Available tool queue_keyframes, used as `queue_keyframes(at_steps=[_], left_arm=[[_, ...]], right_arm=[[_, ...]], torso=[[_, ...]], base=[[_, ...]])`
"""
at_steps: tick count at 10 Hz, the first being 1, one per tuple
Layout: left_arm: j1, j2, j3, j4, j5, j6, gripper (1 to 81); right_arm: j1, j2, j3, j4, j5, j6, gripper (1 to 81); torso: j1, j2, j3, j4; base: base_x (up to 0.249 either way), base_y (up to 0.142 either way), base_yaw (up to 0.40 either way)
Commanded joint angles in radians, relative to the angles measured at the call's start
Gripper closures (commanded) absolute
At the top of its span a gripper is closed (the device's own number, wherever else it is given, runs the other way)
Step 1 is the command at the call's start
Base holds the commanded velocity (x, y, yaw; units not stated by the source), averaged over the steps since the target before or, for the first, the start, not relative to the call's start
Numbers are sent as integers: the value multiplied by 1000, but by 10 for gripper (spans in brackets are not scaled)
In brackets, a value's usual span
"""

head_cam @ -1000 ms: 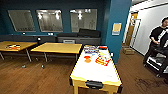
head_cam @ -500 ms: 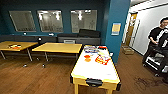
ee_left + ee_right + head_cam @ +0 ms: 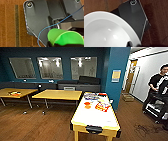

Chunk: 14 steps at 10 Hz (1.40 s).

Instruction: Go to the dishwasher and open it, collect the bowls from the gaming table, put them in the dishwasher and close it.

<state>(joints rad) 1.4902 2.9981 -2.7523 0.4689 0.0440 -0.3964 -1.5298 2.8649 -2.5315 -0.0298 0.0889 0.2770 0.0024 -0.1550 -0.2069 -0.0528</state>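
The gaming table (image 3: 96, 119), with a glossy white top and a yellow edge, stands ahead on the wooden floor. Orange bowls (image 3: 87, 105) sit near its middle beside flat colourful game boxes (image 3: 102, 106). In the left wrist view a green bowl (image 3: 65, 37) hangs above the floor with my left gripper (image 3: 58, 44) shut on its rim. A large white bowl (image 3: 107, 32) sits in the right wrist view, and my right gripper (image 3: 132, 45) is shut on its edge. The dishwasher is out of view.
Two yellow-wood tables (image 3: 58, 94) with metal legs stand to the left of the gaming table, before a dark bench and a blue wall. A blue pillar (image 3: 115, 77) rises at the table's far right. A person (image 3: 156, 87) with a control rig stands at the right.
The whole head view has shifted very slightly. Nothing on the gaming table has moved.
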Motion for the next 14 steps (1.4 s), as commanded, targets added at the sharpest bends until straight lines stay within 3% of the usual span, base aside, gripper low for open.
queue_keyframes(at_steps=[1, 7, 14], left_arm=[[-47, 0, -4, 14, 48, 1, 811], [-37, -8, -4, 17, -3, 1, 811], [-35, -4, -6, 31, 2, 2, 811]], right_arm=[[45, -13, 2, -16, -43, -4, 811], [45, -14, 2, -16, -41, -4, 811], [39, -11, 2, -16, -37, -4, 811]], torso=[[0, 0, 0, 0], [0, 0, 0, 0], [0, 0, 0, 0]], base=[[0, 0, 0], [0, 0, -18], [0, 0, -374]])
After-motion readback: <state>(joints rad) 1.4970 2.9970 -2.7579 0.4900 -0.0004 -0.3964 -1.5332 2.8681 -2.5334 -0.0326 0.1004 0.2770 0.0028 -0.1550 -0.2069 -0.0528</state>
